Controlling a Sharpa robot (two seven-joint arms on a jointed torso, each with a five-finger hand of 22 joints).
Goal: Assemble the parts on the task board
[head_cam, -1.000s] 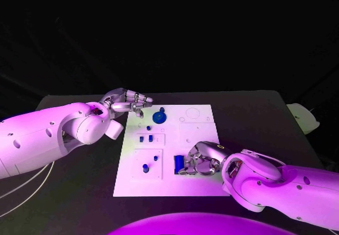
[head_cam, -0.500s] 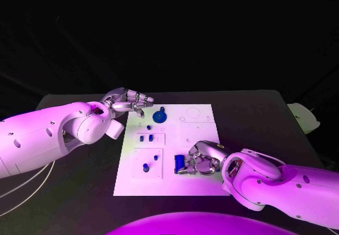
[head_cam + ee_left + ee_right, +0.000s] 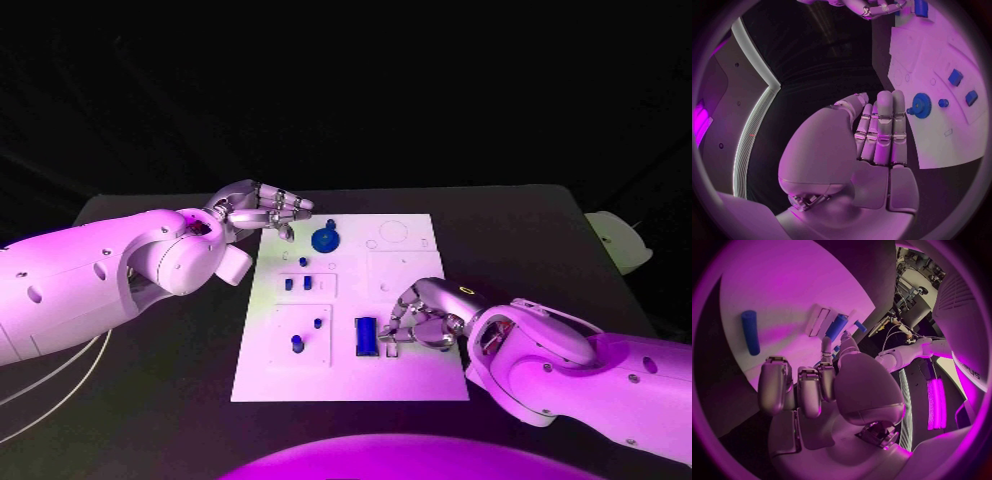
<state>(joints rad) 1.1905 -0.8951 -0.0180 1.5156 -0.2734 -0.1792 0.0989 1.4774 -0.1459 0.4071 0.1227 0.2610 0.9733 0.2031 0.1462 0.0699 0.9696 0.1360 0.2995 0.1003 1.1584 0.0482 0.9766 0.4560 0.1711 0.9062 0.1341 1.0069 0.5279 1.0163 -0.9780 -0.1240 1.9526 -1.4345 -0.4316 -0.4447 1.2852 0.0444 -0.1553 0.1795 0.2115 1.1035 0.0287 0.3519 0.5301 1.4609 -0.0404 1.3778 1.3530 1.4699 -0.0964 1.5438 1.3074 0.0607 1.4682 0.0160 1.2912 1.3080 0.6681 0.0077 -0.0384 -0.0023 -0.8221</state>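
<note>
**Right hand beside the long blue part, left hand with fingers extended at the board's far-left corner**

The task board (image 3: pixel 411 300) lies in the middle of the black table (image 3: pixel 534 225). The right hand (image 3: pixel 421 318) sits over the board's near-right part, its fingers curled in and holding nothing — the long blue part (image 3: pixel 366 335) lies flat on the board just to its left, and whether a fingertip touches it cannot be told. In the right wrist view the same part (image 3: pixel 750 331) lies free on the white surface, apart from the curled fingers (image 3: pixel 773 387).

The left hand (image 3: pixel 264 209) hovers at the board's far-left corner, fingers held together and stretched out with nothing in them. Just to its right stands the blue gear (image 3: pixel 327 240) — near the fingertips but apart from them, as the left wrist view shows (image 3: pixel 921 105). Two small blue blocks (image 3: pixel 297 283) sit in the board's left middle, and further small blue pieces (image 3: pixel 299 343) stand in its near-left section.
</note>
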